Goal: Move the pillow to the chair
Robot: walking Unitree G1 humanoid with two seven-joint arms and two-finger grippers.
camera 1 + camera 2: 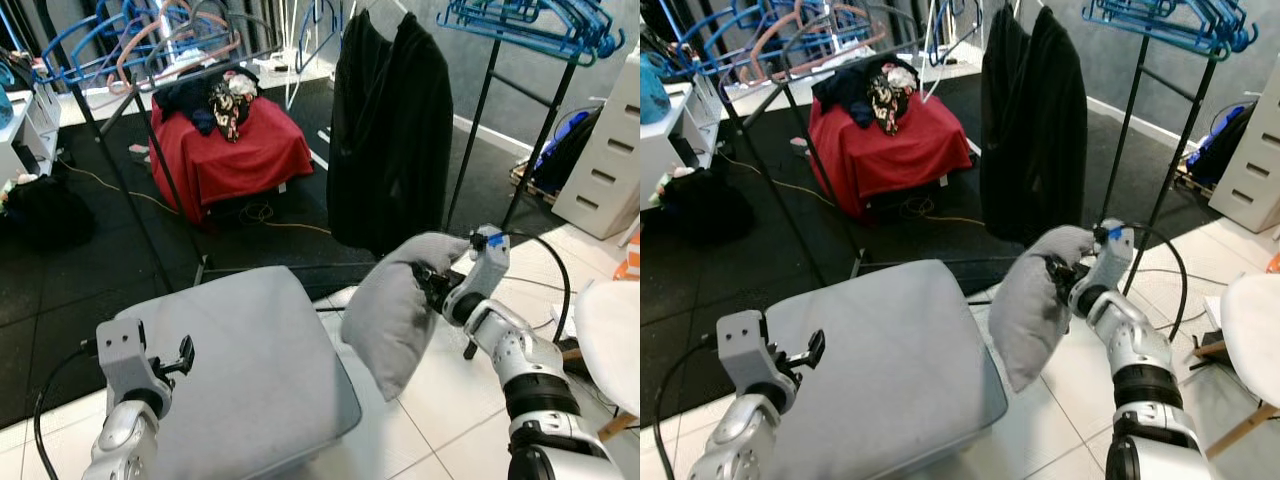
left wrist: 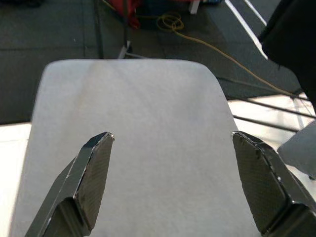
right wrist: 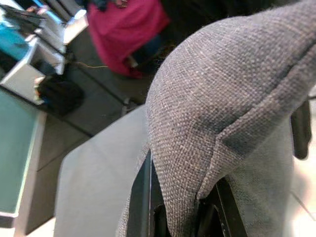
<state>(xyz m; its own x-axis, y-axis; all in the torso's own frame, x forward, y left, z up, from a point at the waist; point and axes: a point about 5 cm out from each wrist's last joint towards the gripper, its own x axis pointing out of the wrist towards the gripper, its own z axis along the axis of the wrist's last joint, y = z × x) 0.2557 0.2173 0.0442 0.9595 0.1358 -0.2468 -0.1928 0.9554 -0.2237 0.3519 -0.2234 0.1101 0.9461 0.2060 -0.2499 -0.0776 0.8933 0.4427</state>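
Observation:
A grey pillow hangs in the air to the right of a grey ottoman, pinched near its upper edge by my right gripper, which is shut on it. In the right wrist view the pillow's woven fabric bulges over the black fingers. A white chair stands at the right edge, beyond my right arm. My left gripper is open above the ottoman's top, with nothing between its fingers.
A black coat hangs on a rack straight ahead. A red-draped box with clothes on it stands at the back left. Blue hangers top a rack at right, beside white drawers. Cables lie on the dark floor.

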